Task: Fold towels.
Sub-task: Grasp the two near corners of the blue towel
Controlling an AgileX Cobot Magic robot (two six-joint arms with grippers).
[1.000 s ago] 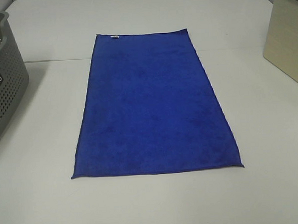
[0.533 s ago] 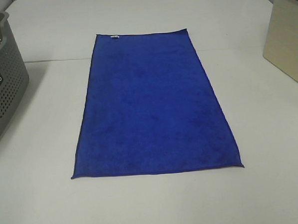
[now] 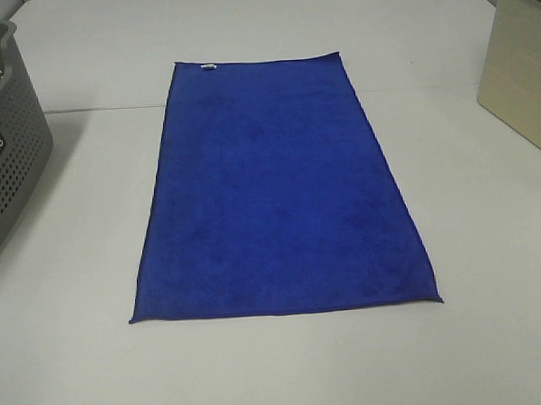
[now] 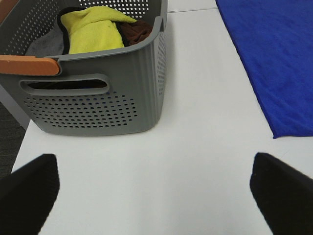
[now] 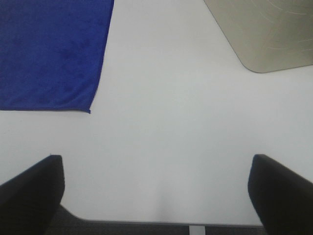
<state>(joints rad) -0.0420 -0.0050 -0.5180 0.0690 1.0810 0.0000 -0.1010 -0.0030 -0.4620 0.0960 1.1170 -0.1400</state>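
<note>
Towel (image 3: 279, 193) lies flat and fully unfolded at centre frame on the table (image 3: 491, 245), white tag (image 3: 208, 66) at its upper edge; nothing has shifted over the last second. You have not begun folding (no corner lifted). Left gripper (image 4: 156, 196) and right gripper (image 5: 156, 196) both show fingers spread wide, empty, well above the table.

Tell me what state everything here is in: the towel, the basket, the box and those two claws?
Towel: spread flat, unfolded, nothing touching it.
Basket: upright, holding crumpled cloths.
Box: upright, inside hidden.
Left claw: open, empty.
Right claw: open, empty.
</note>
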